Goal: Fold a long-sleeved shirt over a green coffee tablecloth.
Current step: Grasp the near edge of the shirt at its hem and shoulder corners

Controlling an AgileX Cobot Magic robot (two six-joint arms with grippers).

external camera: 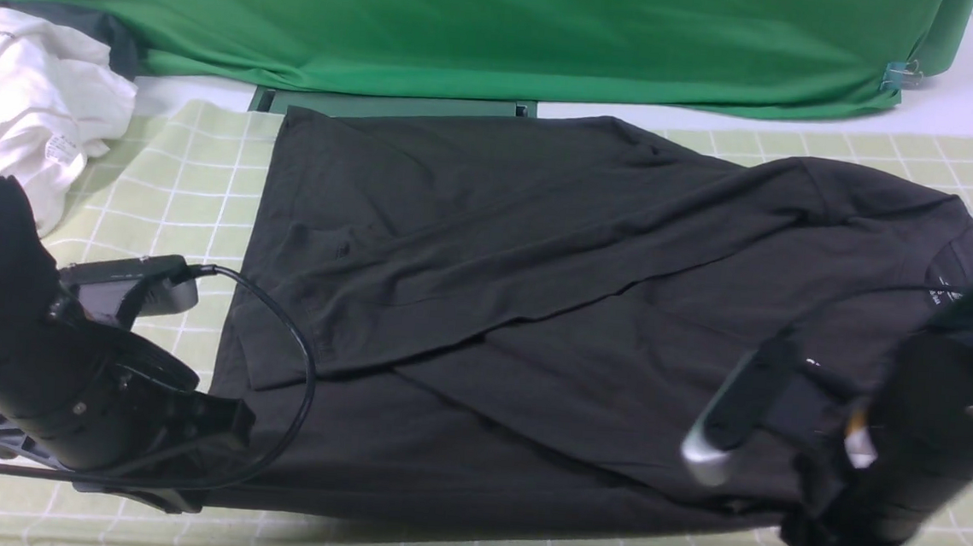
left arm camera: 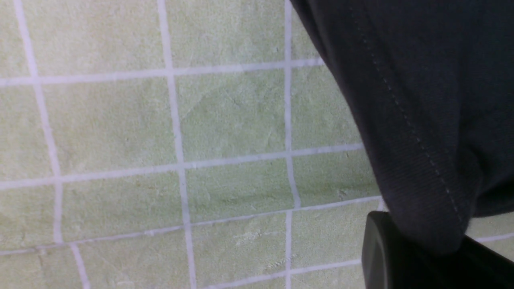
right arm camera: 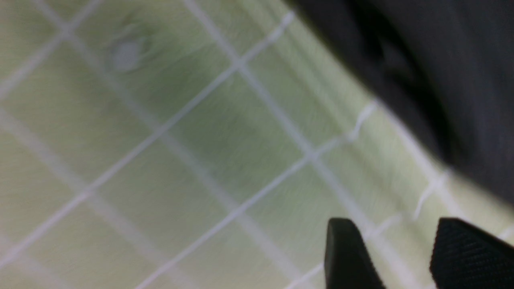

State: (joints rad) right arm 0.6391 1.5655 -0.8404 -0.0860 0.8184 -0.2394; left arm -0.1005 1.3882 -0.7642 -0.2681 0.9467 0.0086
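Looking at the long-sleeved shirt (external camera: 535, 311) spread flat across the green coffee tablecloth (external camera: 184, 192) on the table, collar end off to the right, hem end to the left. Already got one sleeve (external camera: 488, 256) folded diagonally across the body, from the upper right down toward the lower left. Can spot a white neck label (external camera: 943, 292) inside the collar and a speck of white print (external camera: 812, 362) just beside the right arm (external camera: 930, 424).

Left pincer (left arm camera: 437, 261): clamped tight on the shirt's near left corner, right at the stitched hem. Easiest to see from the left wrist view, with a tongue of ribbed dark fabric tucked down between the black fingers (left arm camera: 385, 257) and the grid cloth just behind. From the front, parked low at that same corner, with a black cable (external camera: 305, 363) looping over the fabric beside it.

Right pincer (right arm camera: 401, 261): apart, holding nothing. Just two black fingertips (right arm camera: 345, 257) with bare checked cloth in the gap, and the shirt edge near but not between them. Pretty blurry in both views, so can't tell much more. From the front, sitting over the near right end of the shirt, by the collar.

Also got a crumpled white garment (external camera: 19, 95) at the far left and a bright green fabric (external camera: 470, 23) draped along the back.
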